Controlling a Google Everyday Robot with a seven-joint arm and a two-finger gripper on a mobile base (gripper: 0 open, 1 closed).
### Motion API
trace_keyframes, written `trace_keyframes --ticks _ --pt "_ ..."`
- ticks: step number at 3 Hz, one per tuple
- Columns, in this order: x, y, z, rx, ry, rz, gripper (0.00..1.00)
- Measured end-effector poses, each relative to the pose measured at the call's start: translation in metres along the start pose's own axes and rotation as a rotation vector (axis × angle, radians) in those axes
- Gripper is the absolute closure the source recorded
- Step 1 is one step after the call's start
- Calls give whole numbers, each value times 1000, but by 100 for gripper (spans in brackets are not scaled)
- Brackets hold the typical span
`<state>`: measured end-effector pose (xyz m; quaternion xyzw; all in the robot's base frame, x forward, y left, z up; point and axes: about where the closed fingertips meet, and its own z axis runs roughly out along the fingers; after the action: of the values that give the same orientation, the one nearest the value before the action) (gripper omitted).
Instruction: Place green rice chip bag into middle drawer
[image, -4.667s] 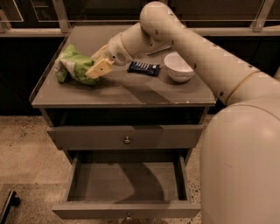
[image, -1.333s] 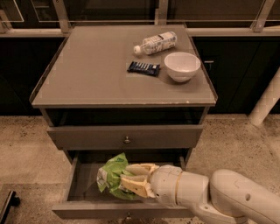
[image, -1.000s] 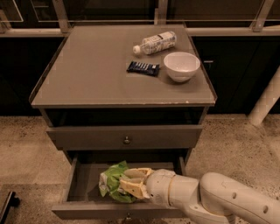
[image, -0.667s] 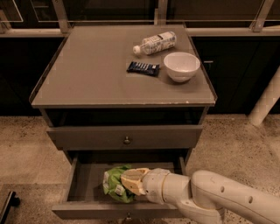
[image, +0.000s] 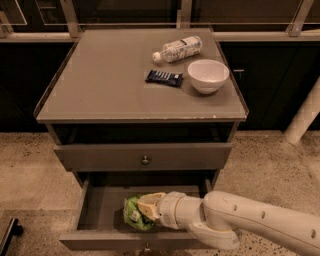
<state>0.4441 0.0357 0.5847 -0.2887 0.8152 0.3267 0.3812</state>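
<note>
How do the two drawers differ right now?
The upper drawer is pushed shut; the middle drawer is pulled out. The upper drawer shows only its front panel; the middle drawer shows its floor, where the green bag lies with the tool against it, reaching in from the right. Both are grey, wide and flat-fronted.

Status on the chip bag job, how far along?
Done: the middle drawer is open and the green rice chip bag is down inside it. In hand: the gripper is in the drawer, against the bag. Left: let go if needed, then pull the arm out.
</note>
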Motion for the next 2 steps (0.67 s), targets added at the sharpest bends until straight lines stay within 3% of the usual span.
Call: trace_keyframes --ticks 1,2 --pt "15 -7 11 13 27 31 100" --pt "15 -7 11 13 28 31 82"
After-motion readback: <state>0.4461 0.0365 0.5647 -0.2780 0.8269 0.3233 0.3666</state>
